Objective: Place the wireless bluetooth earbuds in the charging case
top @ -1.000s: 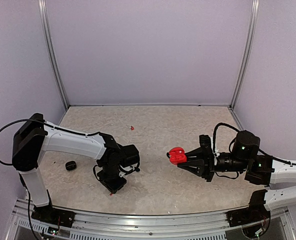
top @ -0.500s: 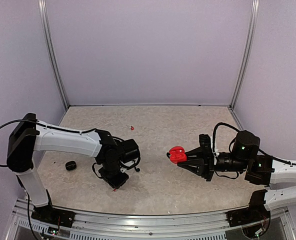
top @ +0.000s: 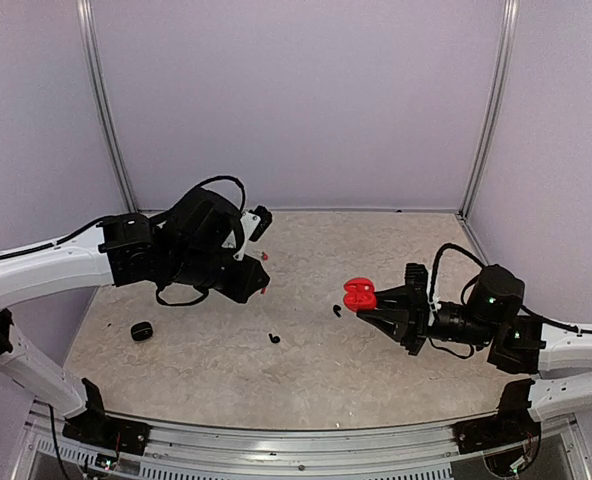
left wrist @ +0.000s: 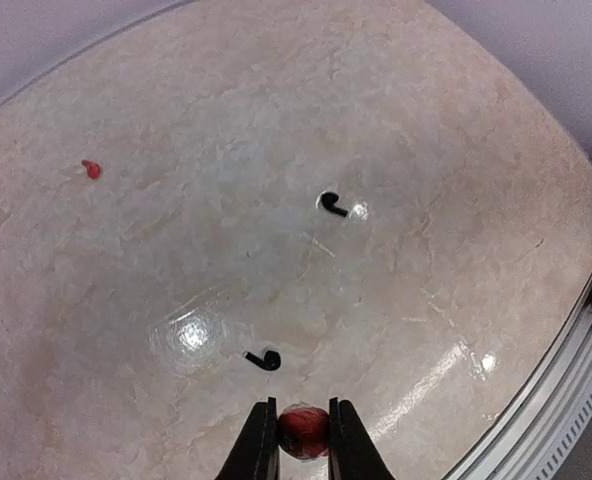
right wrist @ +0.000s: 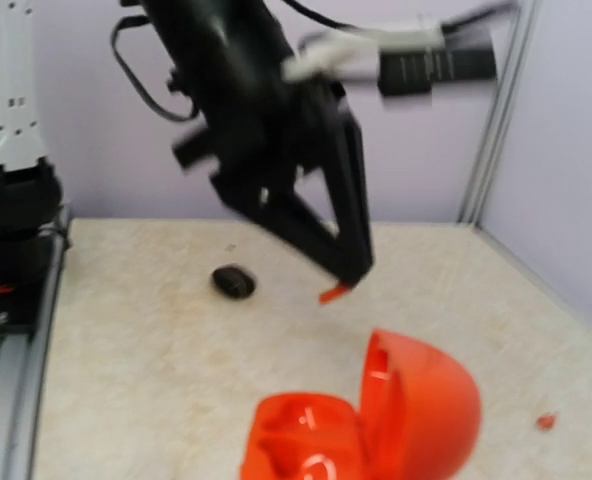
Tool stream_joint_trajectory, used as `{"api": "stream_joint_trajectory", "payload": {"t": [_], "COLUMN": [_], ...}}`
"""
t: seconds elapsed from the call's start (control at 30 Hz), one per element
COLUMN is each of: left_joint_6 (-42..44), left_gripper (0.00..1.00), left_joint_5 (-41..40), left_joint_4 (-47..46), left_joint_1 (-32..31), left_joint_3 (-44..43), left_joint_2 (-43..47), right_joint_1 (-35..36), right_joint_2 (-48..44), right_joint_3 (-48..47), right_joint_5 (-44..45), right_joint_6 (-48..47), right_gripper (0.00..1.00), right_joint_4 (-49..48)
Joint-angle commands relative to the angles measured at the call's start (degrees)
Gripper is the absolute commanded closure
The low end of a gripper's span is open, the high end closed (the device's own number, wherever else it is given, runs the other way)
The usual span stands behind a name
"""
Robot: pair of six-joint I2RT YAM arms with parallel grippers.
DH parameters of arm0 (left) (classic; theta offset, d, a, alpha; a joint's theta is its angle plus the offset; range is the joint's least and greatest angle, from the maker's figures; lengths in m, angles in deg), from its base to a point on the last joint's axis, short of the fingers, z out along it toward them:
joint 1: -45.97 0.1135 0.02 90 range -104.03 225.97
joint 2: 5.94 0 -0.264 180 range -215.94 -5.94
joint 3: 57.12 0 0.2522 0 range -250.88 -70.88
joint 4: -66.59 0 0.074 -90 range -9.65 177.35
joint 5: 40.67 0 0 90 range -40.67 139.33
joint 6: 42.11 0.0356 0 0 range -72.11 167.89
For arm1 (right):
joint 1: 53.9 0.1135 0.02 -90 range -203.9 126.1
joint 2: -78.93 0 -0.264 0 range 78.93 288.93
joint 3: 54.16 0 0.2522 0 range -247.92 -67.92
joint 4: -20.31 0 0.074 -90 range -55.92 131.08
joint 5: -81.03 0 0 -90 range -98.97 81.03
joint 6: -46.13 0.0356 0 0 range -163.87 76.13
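My left gripper (top: 259, 286) hangs above the table, shut on a red earbud (left wrist: 303, 432), which also shows in the right wrist view (right wrist: 333, 293). My right gripper (top: 370, 303) is shut on the open red charging case (top: 357, 294), held above the table; its hollow inside (right wrist: 306, 440) faces up and its lid (right wrist: 416, 405) stands open. A second red earbud (top: 264, 257) lies toward the back. Two black earbuds lie on the table, one (top: 273, 339) in front of the left gripper and one (top: 336, 310) beside the red case. They also show in the left wrist view (left wrist: 264, 360) (left wrist: 331, 205).
A closed black charging case (top: 142, 330) lies at the left of the table, also in the right wrist view (right wrist: 234, 281). The metal rail (top: 296, 440) runs along the near edge. Lilac walls close in the back and sides.
My left arm has risen from low over the near table and swung up and back with the red earbud. A black earbud now shows where it was. My right gripper moved slightly back.
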Motion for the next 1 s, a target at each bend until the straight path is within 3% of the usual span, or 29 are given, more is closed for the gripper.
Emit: {"api": "stream_joint_trajectory", "payload": {"t": [0.0,0.27,0.5,0.97], "left_joint_6": [1.7,6.1,10.1,11.3], "left_gripper": [0.85,0.85,0.86,0.88], "left_joint_5": [-1.8,-2.7,-2.6,0.9], "left_joint_4": [-17.2,-40.0,-54.4,-59.5], "left_joint_1": [-1.5,-6.1,-11.1,-14.2], "left_joint_3": [4.1,13.3,16.4,11.9], "left_joint_2": [7.9,17.2,16.1,6.3], "right_joint_1": [0.0,0.0,0.6,1.8], "right_joint_2": [1.3,6.9,10.3,12.9], "right_joint_3": [2.2,4.0,2.7,-0.5], "right_joint_5": [2.5,0.8,3.8,6.1], "right_joint_6": [-4.4,-11.2,-13.2,-2.7], "right_gripper": [1.0,0.99,0.99,0.98], "right_joint_4": [-11.2,-26.2,-32.1,-29.8]}}
